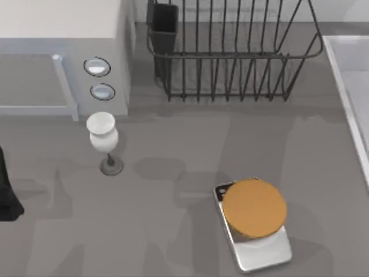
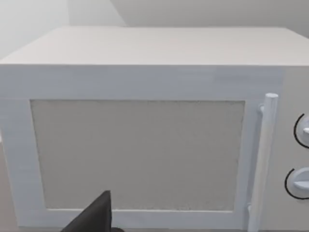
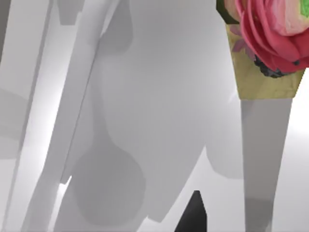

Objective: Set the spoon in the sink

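- The left arm (image 1: 8, 190) is a dark shape at the left edge of the table, well to the left of the wine glass; I cannot tell how its gripper stands.
- In the left wrist view one dark fingertip (image 2: 94, 215) shows in front of the door of the white appliance (image 2: 145, 125), apart from it.
- The white appliance (image 1: 63, 52) stands at the far left of the table, with a bar handle (image 1: 64, 86) and two round knobs (image 1: 99, 78) on its front.
- The wine glass (image 1: 104, 141) is white and upright, just in front of the knobs of the appliance.
- The dark wire dish rack (image 1: 230, 52) stands to the right of the appliance, at the back of the table, with a dark cup-like holder (image 1: 164, 29) at its left end.
- A silver scale (image 1: 253, 231) with a round orange top lies on the grey table (image 1: 173, 242), in front of the dish rack and to the right of the wine glass.
- The sink (image 1: 349, 86) is at the right edge of the table, just to the right of the dish rack; its pale rim and a part of the wall show.
- In the right wrist view the pale sink wall (image 3: 159, 96) shows with soft grey shadows, one of them shaped like a spoon, and one dark fingertip (image 3: 193, 215) of the right gripper; I cannot tell how far this gripper is open or what it holds.
- A pink flower in a yellowish pot (image 3: 265, 43) is near the sink in this view.
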You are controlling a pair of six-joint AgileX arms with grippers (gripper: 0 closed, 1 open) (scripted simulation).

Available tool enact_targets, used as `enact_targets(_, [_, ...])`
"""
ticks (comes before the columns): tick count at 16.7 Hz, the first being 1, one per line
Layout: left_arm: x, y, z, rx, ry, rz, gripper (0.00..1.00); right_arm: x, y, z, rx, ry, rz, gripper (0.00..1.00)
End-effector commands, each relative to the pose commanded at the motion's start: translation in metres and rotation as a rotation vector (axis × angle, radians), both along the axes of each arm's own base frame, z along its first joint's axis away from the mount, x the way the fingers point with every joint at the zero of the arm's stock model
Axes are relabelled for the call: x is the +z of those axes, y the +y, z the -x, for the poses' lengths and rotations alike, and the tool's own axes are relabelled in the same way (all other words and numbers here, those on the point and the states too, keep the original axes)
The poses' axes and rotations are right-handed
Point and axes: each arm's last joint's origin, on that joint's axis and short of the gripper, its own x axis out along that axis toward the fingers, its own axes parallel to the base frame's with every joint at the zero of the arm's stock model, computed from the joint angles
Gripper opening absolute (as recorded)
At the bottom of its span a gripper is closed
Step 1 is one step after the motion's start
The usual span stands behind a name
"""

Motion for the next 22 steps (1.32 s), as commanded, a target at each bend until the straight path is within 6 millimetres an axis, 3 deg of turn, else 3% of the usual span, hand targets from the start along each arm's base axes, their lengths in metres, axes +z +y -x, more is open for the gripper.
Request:
enact_targets(5, [0.0000,0.0000,0.0000,0.000,0.000,0.000,1.00,-0.0009,0.0000,0.0002,0.000,-0.005,0.001,0.00])
enact_targets(18, [0.0000,0.0000,0.0000,0.000,0.000,0.000,1.00,-0.0009,0.0000,0.0002,0.000,-0.005,0.001,0.98])
enact_targets(22, [0.0000,0.0000,0.0000,0.000,0.000,0.000,1.00,-0.0009,0.0000,0.0002,0.000,-0.005,0.001,1.00])
